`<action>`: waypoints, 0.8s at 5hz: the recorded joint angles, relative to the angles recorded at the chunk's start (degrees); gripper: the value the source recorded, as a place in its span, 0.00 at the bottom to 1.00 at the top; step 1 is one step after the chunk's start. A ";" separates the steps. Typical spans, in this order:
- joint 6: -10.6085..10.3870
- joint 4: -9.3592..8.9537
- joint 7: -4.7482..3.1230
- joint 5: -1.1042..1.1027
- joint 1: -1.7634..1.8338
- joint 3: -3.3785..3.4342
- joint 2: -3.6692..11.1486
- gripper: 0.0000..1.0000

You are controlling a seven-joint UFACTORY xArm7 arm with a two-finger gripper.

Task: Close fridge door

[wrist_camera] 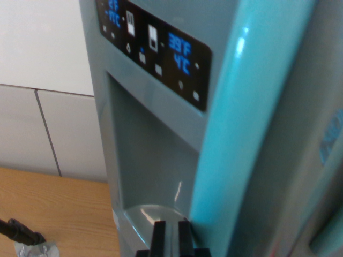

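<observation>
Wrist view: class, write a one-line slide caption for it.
Gripper close against a teal toy fridge door, below its dispenser recess and lit control panel, beside the turquoise handle.

Fridge door point(155, 139) close before claw point(171, 235)

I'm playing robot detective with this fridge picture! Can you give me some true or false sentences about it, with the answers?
1. The fridge door is bright red. False: it is teal grey.
2. A dark control panel glows with blue numbers. True.
3. The end effector shows at the top of the wrist view. False: it is at the bottom edge, by the dispenser recess.
4. A wooden surface lies on the wrist view's left. True.
5. A light blue handle runs along the door. True.
</observation>
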 joint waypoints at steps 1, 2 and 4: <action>0.00 0.00 0.00 0.00 0.00 0.00 0.00 1.00; 0.00 1.49 0.00 0.00 -0.06 -0.27 2.07 1.00; -0.01 2.99 0.00 0.00 -0.07 -0.82 4.84 1.00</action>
